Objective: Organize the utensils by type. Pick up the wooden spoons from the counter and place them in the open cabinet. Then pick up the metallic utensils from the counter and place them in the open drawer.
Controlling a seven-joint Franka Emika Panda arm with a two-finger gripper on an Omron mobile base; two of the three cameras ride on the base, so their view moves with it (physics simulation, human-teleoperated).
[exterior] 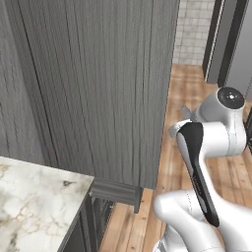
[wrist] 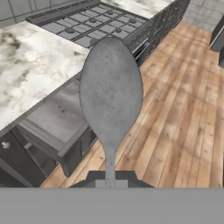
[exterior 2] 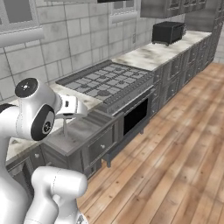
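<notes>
A dull grey metallic spoon [wrist: 110, 92] stands bowl-up in the middle of the hand view, its thin handle pinched at the bottom by my gripper [wrist: 109, 178], which is shut on it. Behind and below the spoon lies the open drawer [wrist: 50, 120], shallow with a lighter grey inside, set under the marble counter [wrist: 30, 65]. In the right base view my gripper [exterior 2: 66, 117] hangs over the open drawer [exterior 2: 81, 127], and the spoon [exterior 2: 64, 127] points down toward it. The drawer's front [exterior: 116, 191] juts out beside the counter [exterior: 34, 197] in the left base view.
A wide grey wood-grain cabinet door [exterior: 98, 83] blocks most of the left base view. A stove [exterior 2: 105, 81] with an oven below sits right of the drawer, and a black appliance [exterior 2: 168, 31] stands further along the counter. Wooden floor [wrist: 183, 105] stretches to the right.
</notes>
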